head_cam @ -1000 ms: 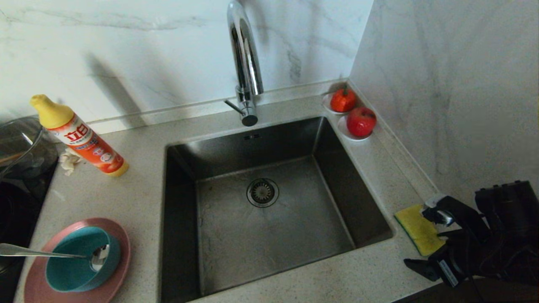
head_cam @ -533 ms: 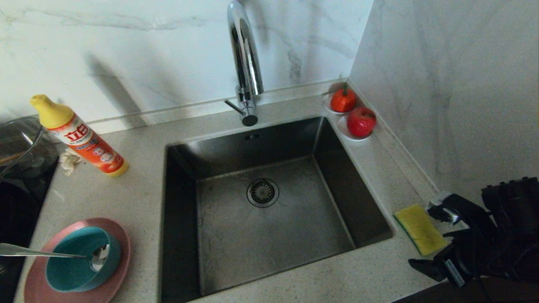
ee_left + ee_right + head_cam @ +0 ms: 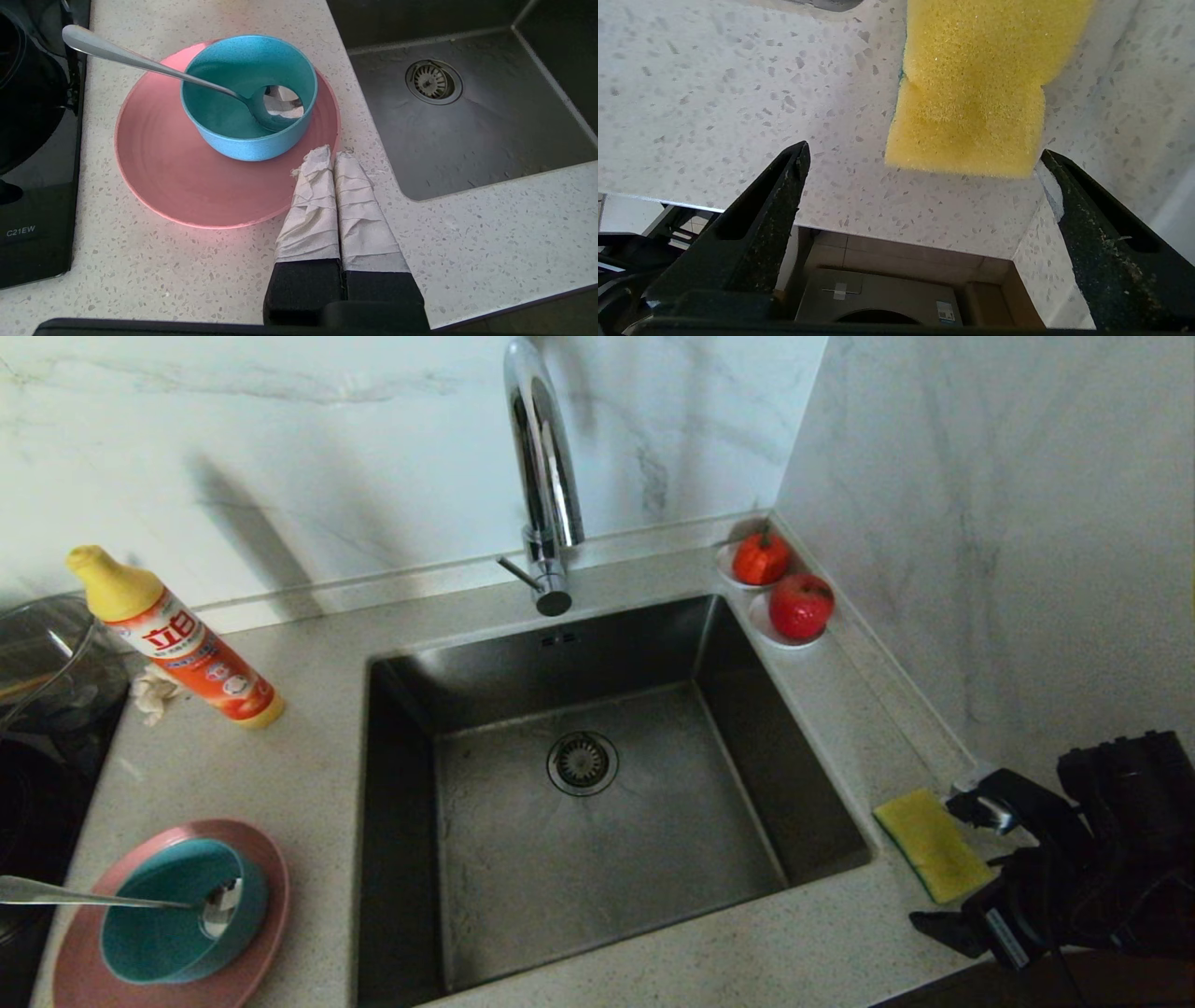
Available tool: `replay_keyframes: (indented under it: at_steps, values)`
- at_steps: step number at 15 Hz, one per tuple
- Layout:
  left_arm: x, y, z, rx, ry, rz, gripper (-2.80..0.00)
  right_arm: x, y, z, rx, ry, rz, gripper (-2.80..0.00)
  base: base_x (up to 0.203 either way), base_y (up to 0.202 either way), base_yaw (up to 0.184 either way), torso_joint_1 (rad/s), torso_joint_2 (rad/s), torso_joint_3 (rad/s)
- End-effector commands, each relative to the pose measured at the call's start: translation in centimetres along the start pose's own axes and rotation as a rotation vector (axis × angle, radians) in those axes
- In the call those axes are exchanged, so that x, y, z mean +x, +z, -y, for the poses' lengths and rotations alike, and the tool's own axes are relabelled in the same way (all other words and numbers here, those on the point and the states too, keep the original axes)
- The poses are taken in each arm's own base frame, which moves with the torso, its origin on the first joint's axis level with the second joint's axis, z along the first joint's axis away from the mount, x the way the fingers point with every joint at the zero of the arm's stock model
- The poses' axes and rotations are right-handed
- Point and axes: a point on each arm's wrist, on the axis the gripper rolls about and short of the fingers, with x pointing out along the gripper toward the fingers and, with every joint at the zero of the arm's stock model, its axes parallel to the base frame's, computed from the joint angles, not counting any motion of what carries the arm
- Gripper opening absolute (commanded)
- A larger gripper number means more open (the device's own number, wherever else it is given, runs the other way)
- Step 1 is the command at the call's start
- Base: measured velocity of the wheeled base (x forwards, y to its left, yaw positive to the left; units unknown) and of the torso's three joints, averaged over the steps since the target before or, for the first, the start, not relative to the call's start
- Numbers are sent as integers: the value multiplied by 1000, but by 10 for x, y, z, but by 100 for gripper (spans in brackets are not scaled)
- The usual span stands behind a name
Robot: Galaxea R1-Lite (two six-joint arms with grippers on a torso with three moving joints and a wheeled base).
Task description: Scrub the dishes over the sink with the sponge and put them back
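Sponge (image 3: 932, 845) lies yellow side up on the speckled counter (image 3: 308, 765), just right of the sink (image 3: 597, 793) at about four o'clock from the drain strainer (image 3: 582, 763); a thin dark green layer shows along its sink-side edge. The right gripper (image 3: 962, 868) sits at the counter's front right corner with its black jaws spread wide, holding nothing; in the right wrist view its gripper (image 3: 920, 156) faces the sponge (image 3: 976, 88), whose near end lies just ahead of the fingertips (image 3: 796, 158) and off to one side, closer to one finger than to the other. The pink plate (image 3: 89, 952) rests on the counter at roughly eight o'clock from the drain, near the front left corner, with the teal bowl (image 3: 163, 938) standing on it and the silver spoon (image 3: 56, 894) lying in the bowl, its handle sticking out toward nine o'clock. The left gripper (image 3: 327, 158), seen only in the left wrist view, hangs above the plate's (image 3: 177, 186) near rim, its tape-wrapped fingers pressed together and empty, with the bowl (image 3: 233, 130) and spoon (image 3: 140, 60) just beyond them. The chrome tap (image 3: 541, 476) rises at twelve o'clock behind the basin. An orange detergent bottle (image 3: 187, 644) with a yellow cap leans at ten o'clock, a small beige rag (image 3: 151, 695) beside it. Two white saucers with red fruit (image 3: 784, 588) sit in the corner at one o'clock.
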Motion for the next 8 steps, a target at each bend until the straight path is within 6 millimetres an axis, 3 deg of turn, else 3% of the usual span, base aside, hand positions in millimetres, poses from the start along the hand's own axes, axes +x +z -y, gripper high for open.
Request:
replay_keyframes:
  at_steps: [1,8]
  values:
    - [0,0,0,0,0,3,-280,5,-1,0,0,2,-17,0,0,0,0,0,0,0]
    - [0,0,0,0,0,3,-280,7,-1,2,5,-1,-23,0,0,0,0,0,0,0]
